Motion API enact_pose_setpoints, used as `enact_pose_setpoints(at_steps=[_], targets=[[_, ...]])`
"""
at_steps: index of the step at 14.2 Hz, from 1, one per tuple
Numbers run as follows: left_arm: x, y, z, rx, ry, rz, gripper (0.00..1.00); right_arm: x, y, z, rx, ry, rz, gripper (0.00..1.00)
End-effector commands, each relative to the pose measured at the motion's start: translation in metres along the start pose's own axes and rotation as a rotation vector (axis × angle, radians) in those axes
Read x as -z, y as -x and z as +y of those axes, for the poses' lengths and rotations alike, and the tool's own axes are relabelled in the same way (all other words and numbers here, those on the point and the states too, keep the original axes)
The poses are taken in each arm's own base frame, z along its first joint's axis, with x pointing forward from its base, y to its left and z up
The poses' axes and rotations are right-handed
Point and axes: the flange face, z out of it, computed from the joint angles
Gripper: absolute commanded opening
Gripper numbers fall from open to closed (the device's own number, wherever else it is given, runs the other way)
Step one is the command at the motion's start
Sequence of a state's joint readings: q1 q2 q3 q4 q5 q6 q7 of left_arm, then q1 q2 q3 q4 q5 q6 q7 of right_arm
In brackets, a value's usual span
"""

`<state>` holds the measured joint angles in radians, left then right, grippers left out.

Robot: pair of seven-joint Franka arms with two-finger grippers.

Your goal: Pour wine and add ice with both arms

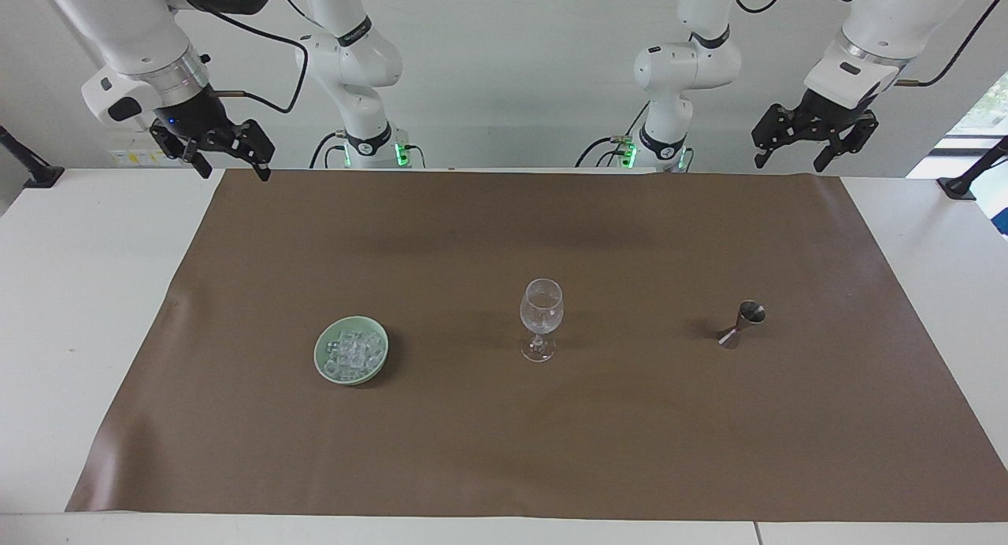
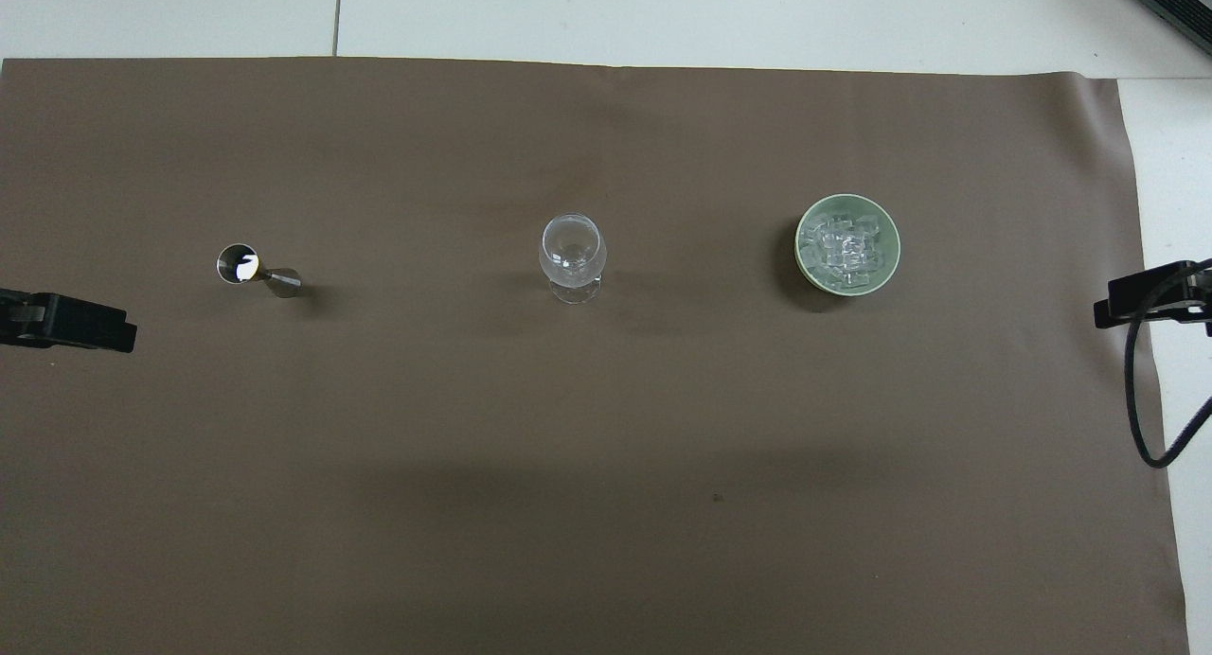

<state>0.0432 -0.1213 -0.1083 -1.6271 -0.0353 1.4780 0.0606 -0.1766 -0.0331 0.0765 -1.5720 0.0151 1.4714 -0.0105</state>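
My left gripper (image 1: 811,139) hangs with its fingers spread, empty, over the edge of the brown mat (image 1: 504,419) at my own end of the table, and my right gripper (image 1: 214,147) hangs the same way at the other corner, fingers apart, holding nothing. Both wait high.

The measuring cup (image 1: 741,324) stands upright toward my left arm's end, straight out from the left gripper and well apart from it, so I judge that arm takes it first. The wine glass (image 1: 541,318) stands mid-mat, looking empty. The ice (image 1: 353,350) lies heaped in a green dish (image 1: 324,362) toward my right arm's end, out from the right gripper. Nothing stands between either gripper and its target.
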Motion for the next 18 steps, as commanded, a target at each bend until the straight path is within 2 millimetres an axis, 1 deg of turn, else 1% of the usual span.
enact_pose_setpoints(at_steps=[1,3,6,7,9,11,12,15,17,18], targets=[[0.004,0.0,-0.002,0.037,0.022,0.015,1.0,0.001,0.001,0.001,0.024,-0.002,0.014,1.0],[0.003,-0.002,-0.007,0.128,0.025,0.035,1.0,0.0,0.001,0.001,0.024,-0.003,0.012,1.0],[-0.017,-0.005,-0.014,0.155,0.027,0.0,1.0,0.001,0.001,0.001,0.024,-0.002,0.014,1.0],[-0.025,-0.007,-0.021,0.167,0.029,-0.006,1.0,0.001,0.001,0.001,0.024,-0.002,0.014,1.0],[-0.031,-0.008,-0.039,0.188,0.031,0.005,1.0,0.001,0.001,0.001,0.024,-0.002,0.014,1.0],[-0.037,-0.012,-0.046,0.214,0.035,-0.001,1.0,0.001,0.001,0.001,0.024,-0.002,0.014,1.0],[-0.041,-0.014,-0.054,0.228,0.037,-0.005,1.0,0.001,0.001,0.001,0.024,-0.002,0.014,1.0],[-0.067,-0.024,-0.085,0.285,0.047,-0.05,1.0,0.001,0.001,0.001,0.024,-0.002,0.014,1.0],[-0.078,-0.03,-0.104,0.376,0.053,-0.06,1.0,0.0,0.001,0.001,0.024,-0.003,0.012,1.0],[-0.081,-0.03,-0.109,0.403,0.066,-0.067,1.0,0.001,0.001,0.001,0.024,-0.002,0.014,1.0]])
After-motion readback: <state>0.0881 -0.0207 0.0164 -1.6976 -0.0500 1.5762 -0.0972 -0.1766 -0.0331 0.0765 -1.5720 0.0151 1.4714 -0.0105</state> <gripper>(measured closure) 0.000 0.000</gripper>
